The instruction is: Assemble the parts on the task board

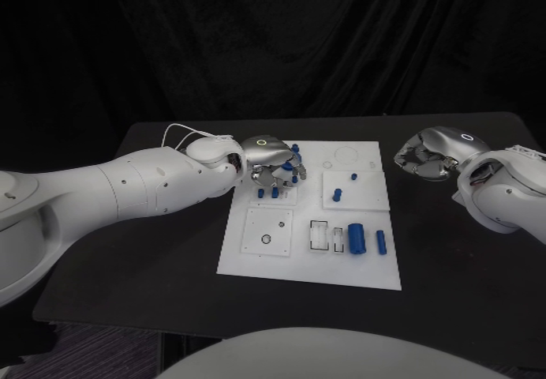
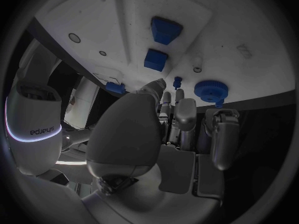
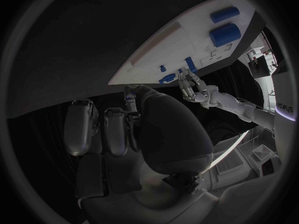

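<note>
The white task board lies mid-table. My left hand hangs over its far left corner, fingers pointing down among small blue parts. In the left wrist view my left hand reaches for a small blue peg just beyond its fingertips, beside a blue gear. Two blue blocks sit farther along the board. My right hand hovers off the board's right edge, fingers curled in, holding nothing. From the right wrist, my right hand faces the board and the left hand.
A thick blue cylinder and a slimmer one lie on the board's near right part, next to rectangular slots. Two small blue pieces stand on the right middle plate. Black tabletop surrounds the board.
</note>
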### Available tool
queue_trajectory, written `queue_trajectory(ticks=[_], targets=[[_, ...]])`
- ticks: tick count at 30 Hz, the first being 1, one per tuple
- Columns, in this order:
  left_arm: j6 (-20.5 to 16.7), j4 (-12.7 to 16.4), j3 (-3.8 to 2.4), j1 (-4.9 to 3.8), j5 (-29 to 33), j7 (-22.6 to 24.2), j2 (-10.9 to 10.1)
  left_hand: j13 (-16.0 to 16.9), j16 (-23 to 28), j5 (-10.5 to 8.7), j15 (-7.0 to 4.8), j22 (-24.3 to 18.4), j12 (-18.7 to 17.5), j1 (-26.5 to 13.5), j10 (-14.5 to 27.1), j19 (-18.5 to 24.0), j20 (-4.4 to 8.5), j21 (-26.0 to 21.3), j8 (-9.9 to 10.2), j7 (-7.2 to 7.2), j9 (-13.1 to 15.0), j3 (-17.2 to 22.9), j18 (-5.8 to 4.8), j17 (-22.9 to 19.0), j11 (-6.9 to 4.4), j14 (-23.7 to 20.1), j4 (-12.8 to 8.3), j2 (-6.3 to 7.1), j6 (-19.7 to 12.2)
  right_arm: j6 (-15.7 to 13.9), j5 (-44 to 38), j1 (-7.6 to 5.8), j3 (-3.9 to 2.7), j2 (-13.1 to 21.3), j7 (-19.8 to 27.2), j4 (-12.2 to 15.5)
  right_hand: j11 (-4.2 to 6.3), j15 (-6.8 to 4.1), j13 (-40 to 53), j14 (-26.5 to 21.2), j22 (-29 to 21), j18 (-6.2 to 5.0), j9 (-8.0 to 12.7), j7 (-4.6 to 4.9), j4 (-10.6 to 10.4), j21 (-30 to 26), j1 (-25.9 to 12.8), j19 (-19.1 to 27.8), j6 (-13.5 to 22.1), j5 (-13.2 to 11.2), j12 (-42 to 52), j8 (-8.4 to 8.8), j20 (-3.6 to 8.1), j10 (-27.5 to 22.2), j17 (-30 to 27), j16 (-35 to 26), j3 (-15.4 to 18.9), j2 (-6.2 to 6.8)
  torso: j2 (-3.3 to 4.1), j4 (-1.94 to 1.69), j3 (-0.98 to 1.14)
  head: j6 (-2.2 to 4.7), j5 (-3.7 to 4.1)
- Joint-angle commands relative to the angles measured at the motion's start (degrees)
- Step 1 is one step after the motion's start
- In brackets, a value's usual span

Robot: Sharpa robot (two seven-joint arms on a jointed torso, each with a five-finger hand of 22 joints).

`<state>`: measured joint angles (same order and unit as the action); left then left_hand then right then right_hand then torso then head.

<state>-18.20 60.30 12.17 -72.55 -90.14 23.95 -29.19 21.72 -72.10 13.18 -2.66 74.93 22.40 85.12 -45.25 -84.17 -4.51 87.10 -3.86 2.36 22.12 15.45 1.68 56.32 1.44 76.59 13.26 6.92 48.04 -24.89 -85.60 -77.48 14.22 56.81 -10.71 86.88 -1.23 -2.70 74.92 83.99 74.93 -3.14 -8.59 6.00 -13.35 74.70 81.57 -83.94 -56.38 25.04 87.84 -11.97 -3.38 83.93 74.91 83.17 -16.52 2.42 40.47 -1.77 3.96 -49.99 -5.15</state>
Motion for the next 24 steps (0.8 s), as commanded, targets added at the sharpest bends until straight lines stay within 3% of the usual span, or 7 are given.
queue_trajectory(ticks=[1,5,24], targets=[[0.8,-0.1,-0.05,0.2,0.0,-1.1,0.3,-0.1,0.2,0.46,0.03,13.9,0.4,0.3,-0.4,-3.5,0.31,-0.3,-0.2,-0.21,-0.1,0.1,-0.79,-0.1,-0.09,0.1,-0.4,-0.27,0.1,-0.4,0.2,0.11,-0.04,0.0,0.2,0.2,-0.14,0.04,11.8,4.4,10.2,-0.34,-0.1,0.03,-0.2,-0.1,-0.6,-0.3,-0.3,-0.3,-0.3,-0.17,-0.15,3.3,8.8,-0.2,-0.2,0.02,-0.02,-0.04,-0.02,-0.01,0.09],[0.7,-0.3,-0.06,0.28,0.0,-1.8,0.4,-0.2,0.2,0.96,0.04,13.9,0.2,0.7,-0.5,-3.5,0.29,-0.2,-0.3,-0.32,-0.2,0.4,-0.8,-0.2,-0.07,0.1,-0.7,-0.41,0.4,-0.3,0.2,0.11,-0.04,0.0,0.1,0.2,-0.14,0.04,11.8,4.4,10.2,-0.34,-0.1,0.03,-0.2,-0.1,-0.6,-0.3,-0.3,-0.3,-0.3,-0.17,-0.15,3.3,8.8,-0.2,-0.2,0.02,-0.02,0.04,0.08,-0.01,0.1],[-1.2,-0.9,-0.06,0.39,0.0,-3.5,1.0,-0.3,0.7,1.9,0.17,13.8,0.0,1.1,-0.2,-3.2,0.25,-0.7,-0.8,-1.14,-0.5,1.4,-0.68,-1.2,0.11,-0.5,-1.6,-0.97,1.8,0.6,0.2,0.11,-0.04,-0.1,-0.4,0.1,-0.12,0.03,11.7,4.4,10.2,-0.35,-0.1,0.01,-0.2,-0.1,-0.7,-0.3,-0.2,-0.2,-0.4,-0.15,-0.14,3.2,8.8,-0.2,-0.2,0.03,-0.03,-0.07,0.06,-0.01,0.26]])
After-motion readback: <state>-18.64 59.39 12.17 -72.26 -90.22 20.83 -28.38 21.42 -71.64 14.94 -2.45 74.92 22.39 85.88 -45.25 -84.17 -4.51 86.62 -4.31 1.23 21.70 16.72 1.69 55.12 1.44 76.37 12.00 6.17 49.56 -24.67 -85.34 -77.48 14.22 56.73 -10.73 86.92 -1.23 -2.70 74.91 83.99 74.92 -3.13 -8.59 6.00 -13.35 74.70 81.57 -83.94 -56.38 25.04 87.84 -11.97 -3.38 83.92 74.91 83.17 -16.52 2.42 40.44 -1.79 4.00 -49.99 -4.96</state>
